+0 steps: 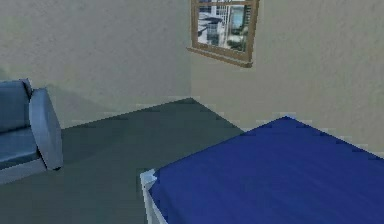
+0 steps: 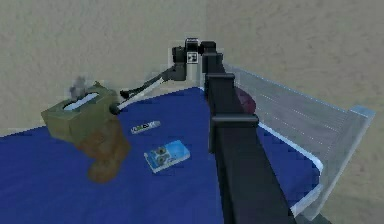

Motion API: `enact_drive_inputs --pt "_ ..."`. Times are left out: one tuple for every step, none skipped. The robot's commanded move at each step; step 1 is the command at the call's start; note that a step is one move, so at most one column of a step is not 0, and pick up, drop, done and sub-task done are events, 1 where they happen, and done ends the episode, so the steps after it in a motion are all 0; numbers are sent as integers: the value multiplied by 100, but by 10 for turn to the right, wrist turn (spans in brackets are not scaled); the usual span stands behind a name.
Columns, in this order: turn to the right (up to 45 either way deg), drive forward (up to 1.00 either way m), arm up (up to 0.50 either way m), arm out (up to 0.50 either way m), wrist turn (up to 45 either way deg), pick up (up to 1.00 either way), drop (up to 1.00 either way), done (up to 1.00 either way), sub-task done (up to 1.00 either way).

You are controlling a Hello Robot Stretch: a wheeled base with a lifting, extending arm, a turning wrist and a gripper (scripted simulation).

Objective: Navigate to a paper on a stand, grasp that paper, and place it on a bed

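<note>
Room: beige walls [image 1: 100,50], dark floor [image 1: 120,140], blue armchair [image 1: 25,130], wood-framed window [image 1: 224,28] | Surface: bed [image 1: 290,170] with blue cover, grey frame [image 2: 300,110] | On bed: olive box [image 2: 75,118], brown lump [image 2: 105,152], blue-white card [image 2: 165,157], pen-like thing [image 2: 147,125] | Paper: pale scrap [image 2: 78,89] atop the box, near the gripper [image 2: 128,95] | Gripper: above the bed; cannot tell whether it holds anything

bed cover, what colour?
The bed cover is plain deep blue, best seen in the forward view.
</note>
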Motion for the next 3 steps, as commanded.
enact_drive_inputs --pt "0 0 -26 0 0 0 0 0 0" --pt "0 0 -32 0 0 0 0 0 0" --pt "0 0 0 0 0 0 100 0 0"
